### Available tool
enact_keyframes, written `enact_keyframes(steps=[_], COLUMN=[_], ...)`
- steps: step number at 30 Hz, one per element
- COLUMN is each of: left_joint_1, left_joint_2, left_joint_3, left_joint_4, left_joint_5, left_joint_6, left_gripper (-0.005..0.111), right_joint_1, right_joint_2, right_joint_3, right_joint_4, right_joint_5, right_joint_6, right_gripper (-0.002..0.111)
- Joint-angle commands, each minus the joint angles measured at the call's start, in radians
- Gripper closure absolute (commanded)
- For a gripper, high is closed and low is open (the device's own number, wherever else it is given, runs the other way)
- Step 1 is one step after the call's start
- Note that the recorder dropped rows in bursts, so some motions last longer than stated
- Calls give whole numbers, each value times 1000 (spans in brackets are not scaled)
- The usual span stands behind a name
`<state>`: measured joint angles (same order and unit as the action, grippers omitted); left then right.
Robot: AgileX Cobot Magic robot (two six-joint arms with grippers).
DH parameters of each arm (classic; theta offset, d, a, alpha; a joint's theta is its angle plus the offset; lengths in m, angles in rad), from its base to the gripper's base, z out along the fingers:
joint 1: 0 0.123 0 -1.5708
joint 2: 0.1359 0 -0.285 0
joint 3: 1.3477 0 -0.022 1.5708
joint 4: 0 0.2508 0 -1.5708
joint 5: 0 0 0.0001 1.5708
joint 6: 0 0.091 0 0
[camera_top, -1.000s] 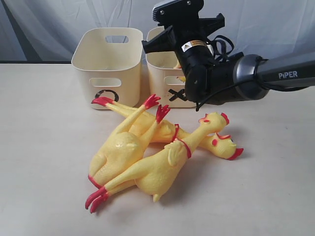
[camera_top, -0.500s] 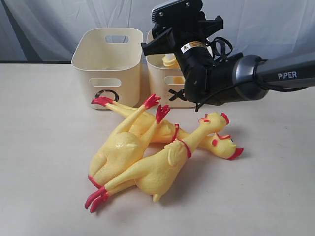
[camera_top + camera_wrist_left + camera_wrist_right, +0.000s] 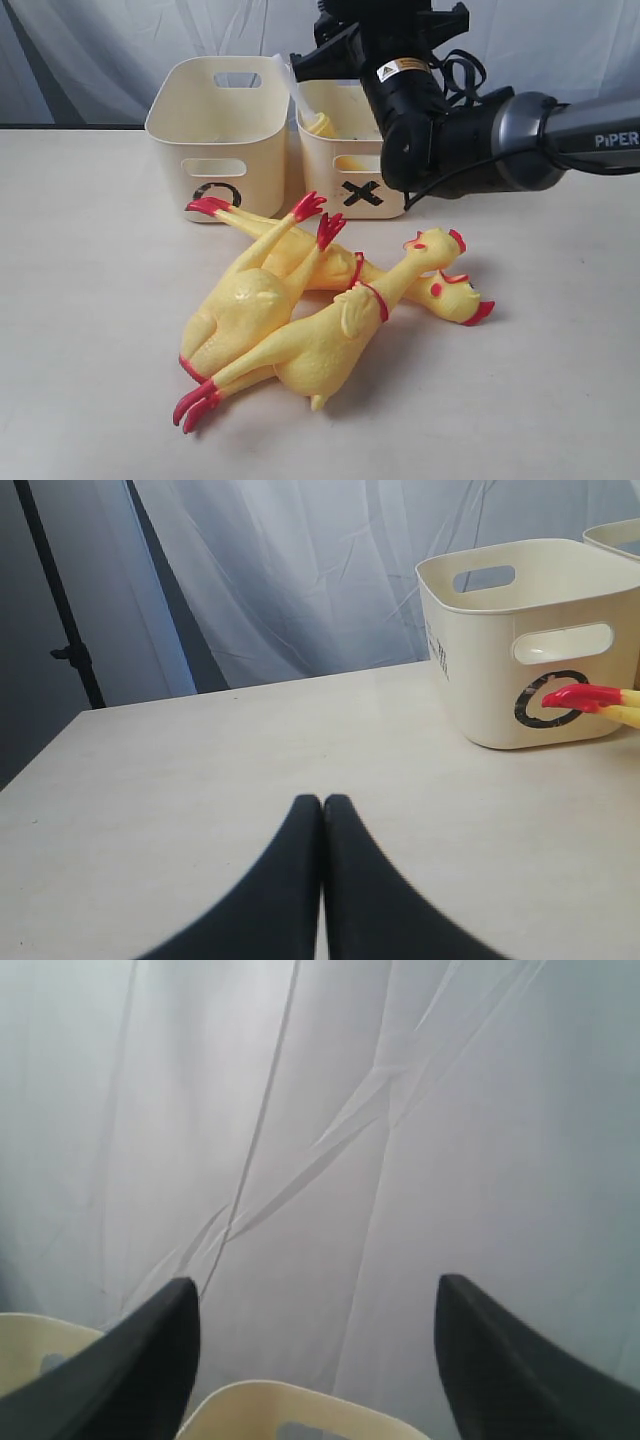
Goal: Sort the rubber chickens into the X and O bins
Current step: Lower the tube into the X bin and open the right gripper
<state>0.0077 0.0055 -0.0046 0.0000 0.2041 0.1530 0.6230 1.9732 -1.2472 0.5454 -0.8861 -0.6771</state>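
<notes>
1. We see the right gripper point(image 3: 315, 1285) spread wide with nothing between its fingers. In its wrist view it faces the pale curtain point(image 3: 300, 1110), and cream bin rims show at the picture's edge.
2. In the exterior view its arm point(image 3: 520, 140) hangs over the X bin point(image 3: 328, 172). That bin stands just right of the O bin point(image 3: 215, 130), and the two are almost touching.
3. The yellow end point(image 3: 322, 124) of a whitish tool shows inside the X bin, close to the wall nearest the O bin. We cannot tell what tool it is.
4. The rubber chickens point(image 3: 300, 320) lie in a crossed heap on the table point(image 3: 90, 300), in front of both bins. Two heads point to the right of the heap, and some legs reach back toward the bins, others away from them.
5. One red foot point(image 3: 575, 695) lies right in front of the O mark.
6. The left gripper point(image 3: 322, 815) is pinched together, fingertip against fingertip, and it holds nothing. It sits some way above bare table, well apart from the O bin, and we do not see it in the exterior view.
</notes>
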Motion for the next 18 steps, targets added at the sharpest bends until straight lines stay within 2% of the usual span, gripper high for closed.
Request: enact_keyframes(steps=[1,10,18], left_joint_1=[-1,-1,-1], left_joint_2=[-6,-6,-6], left_joint_3=[5,5,5], left_joint_4=[-6,-6,-6], left_joint_5=[-13,-13,-13], left_joint_6=[-7,-7,-7], left_gripper=[107,107,107], right_joint_1=[-7,-7,-7], right_joint_2=[-35,-87,-154], right_joint_3=[-5,-5,-5], right_joint_4=[5,41,64], right_joint_5=[-14,79,353], right_joint_6=[1,1,-37], right_gripper=[45,45,45])
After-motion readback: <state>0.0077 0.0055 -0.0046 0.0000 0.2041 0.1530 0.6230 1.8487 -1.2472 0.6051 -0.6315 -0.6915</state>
